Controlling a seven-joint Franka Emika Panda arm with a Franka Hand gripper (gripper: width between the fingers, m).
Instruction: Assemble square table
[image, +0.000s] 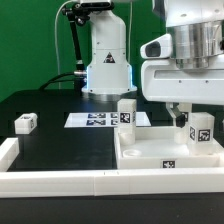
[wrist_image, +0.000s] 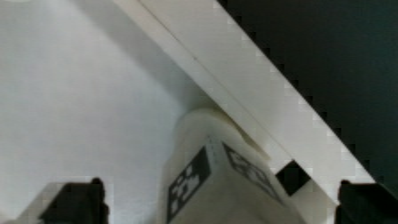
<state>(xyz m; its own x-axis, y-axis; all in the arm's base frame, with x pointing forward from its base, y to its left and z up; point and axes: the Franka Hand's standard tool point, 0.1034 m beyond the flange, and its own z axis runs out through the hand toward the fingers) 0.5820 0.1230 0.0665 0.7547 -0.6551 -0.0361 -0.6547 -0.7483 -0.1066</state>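
Square table slab (image: 150, 160), leg block (image: 201, 130) between parted jaws, marker board (image: 100, 119) behind

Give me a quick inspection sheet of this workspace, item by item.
Surface: black table, long low white wall along its front edge.
Job's things: white square slab at the exterior view's right; two leg blocks upright on it; one leg block lying apart at the left.
Clutter: nothing seen beyond the marker board.
Grippers: tool low over the slab beside the right leg; open.
Cables: black cable beside the arm's base.
Surroundings: green backdrop.
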